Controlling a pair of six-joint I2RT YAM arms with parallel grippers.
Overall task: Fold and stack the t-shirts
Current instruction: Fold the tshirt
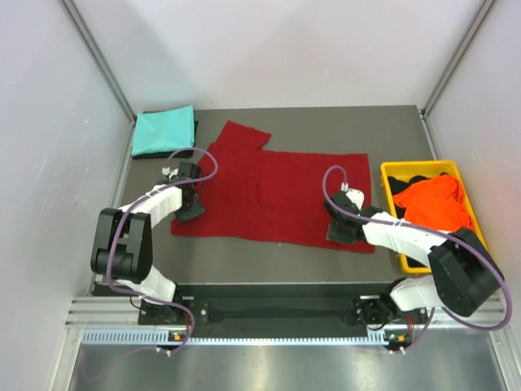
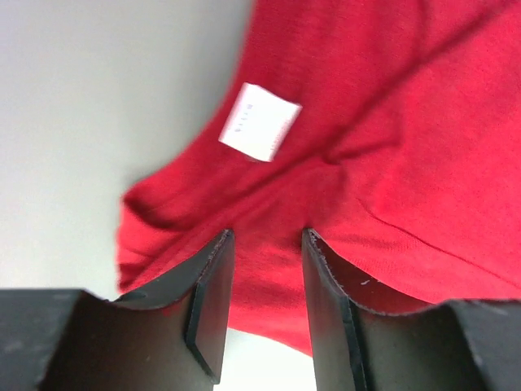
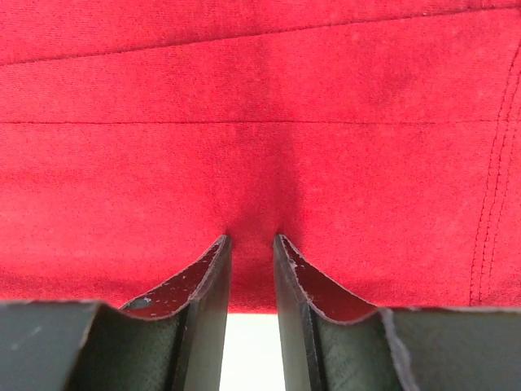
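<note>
The dark red t-shirt (image 1: 277, 195) lies spread flat across the middle of the table (image 1: 326, 122), one sleeve pointing toward the far left. Its near left and near right corners stay visible beside the two arms in the overhead view. The left gripper (image 2: 267, 238) sits at the near left corner. Its jaws stand about half parted with red cloth lying loose beneath the gap between them, and a white label (image 2: 259, 122) shows just beyond the tips. The right gripper (image 3: 251, 240) is at the near right hem. Its jaws are drawn close together and the cloth puckers at the tips, so a fold seems to be nipped there, though the contact itself is hidden by the fingers. The teal t-shirt (image 1: 163, 130) rests folded at the far left corner, and a dark edge (image 1: 195, 130) under its right side shows too little to name. In the yellow bin (image 1: 389, 173) at the right, the orange t-shirt (image 1: 435, 204) lies crumpled over the black t-shirt (image 1: 404, 182), most of which is buried.
</note>
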